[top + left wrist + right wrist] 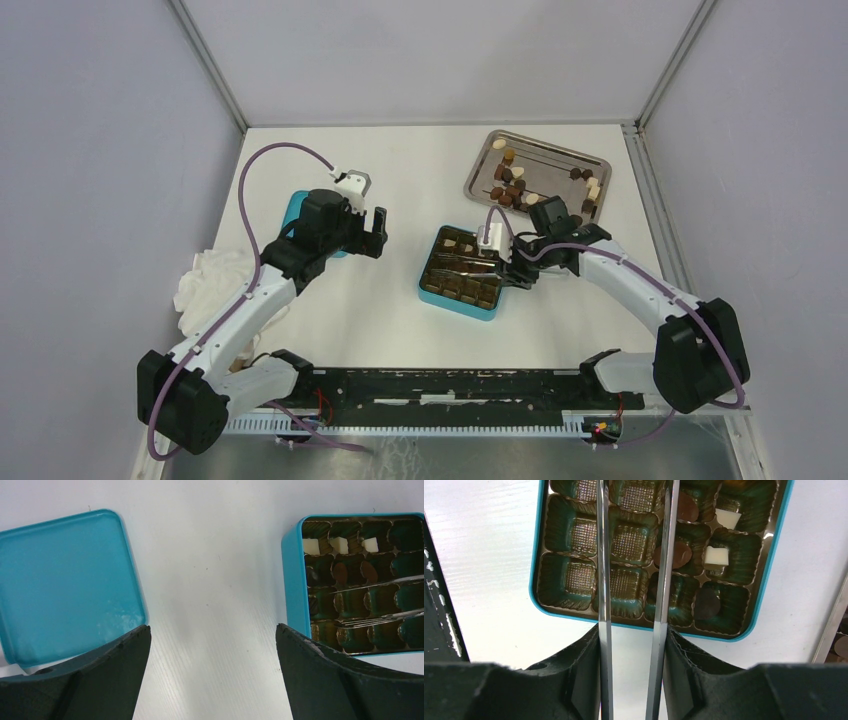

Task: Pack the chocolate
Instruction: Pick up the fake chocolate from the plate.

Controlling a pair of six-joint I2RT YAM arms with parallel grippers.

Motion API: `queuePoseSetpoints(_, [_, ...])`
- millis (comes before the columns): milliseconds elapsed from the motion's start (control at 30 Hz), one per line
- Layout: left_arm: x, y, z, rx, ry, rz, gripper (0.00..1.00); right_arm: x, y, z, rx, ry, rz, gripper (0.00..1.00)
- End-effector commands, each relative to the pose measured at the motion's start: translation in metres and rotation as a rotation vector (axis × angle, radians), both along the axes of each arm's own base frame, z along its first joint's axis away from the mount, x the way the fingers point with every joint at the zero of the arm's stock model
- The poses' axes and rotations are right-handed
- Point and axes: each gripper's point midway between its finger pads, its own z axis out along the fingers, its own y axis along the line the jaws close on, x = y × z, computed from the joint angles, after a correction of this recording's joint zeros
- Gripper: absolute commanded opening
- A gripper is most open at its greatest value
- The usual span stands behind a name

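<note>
While the right gripper (631,640) pinches long metal tweezers (603,555) above the square teal box (295,580), the left gripper (211,630) gapes beside it

Mid-worktop (390,300): box (292,580), with chocolate (715,556) in compartments along its far side and tweezers (602,555) reaching over it from the right. Behind and right of the box: tray (550,150), carrying more chocolate. Left, well apart: lid (65,580), lying flat. At the left edge: cloth (205,280).
</note>
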Motion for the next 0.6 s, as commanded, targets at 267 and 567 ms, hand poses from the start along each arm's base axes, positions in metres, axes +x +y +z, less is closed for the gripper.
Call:
queuePoseSetpoints(267, [0.006,-0.002,0.012,0.003,-0.057,-0.028,0.98,0.021,-0.011,0.051,0.223,-0.047,-0.069,0.46])
queuePoseSetpoints(567, [0.005,-0.003,0.015,-0.003,-0.062,-0.034,0.99,0.064,-0.066,0.067,0.248,-0.112,-0.313,0.46])
